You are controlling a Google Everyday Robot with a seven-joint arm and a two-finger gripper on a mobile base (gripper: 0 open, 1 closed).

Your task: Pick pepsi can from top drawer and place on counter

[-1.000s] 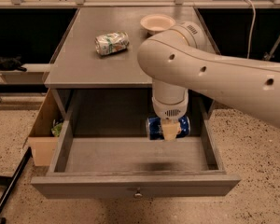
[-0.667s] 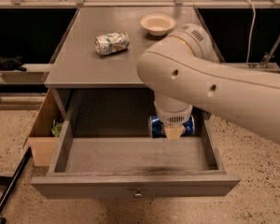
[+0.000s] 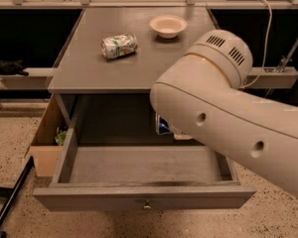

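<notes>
Above the drawer (image 3: 139,165), the pincer (image 3: 182,135) was at the can (image 3: 162,125), couldn't tell if clamped, so it might've snagged the bench (image 3: 114,73) lip.

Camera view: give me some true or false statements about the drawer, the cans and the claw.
The top drawer is pulled open. True.
The pepsi can stands on the counter. False: it is above the drawer.
The silver-and-green can lies on its side on the counter. True.
The bowl sits in the drawer. False: it is on the counter.
The claw hovers over the bowl. False: it is above the drawer by the pepsi can, mostly hidden by the arm.
</notes>
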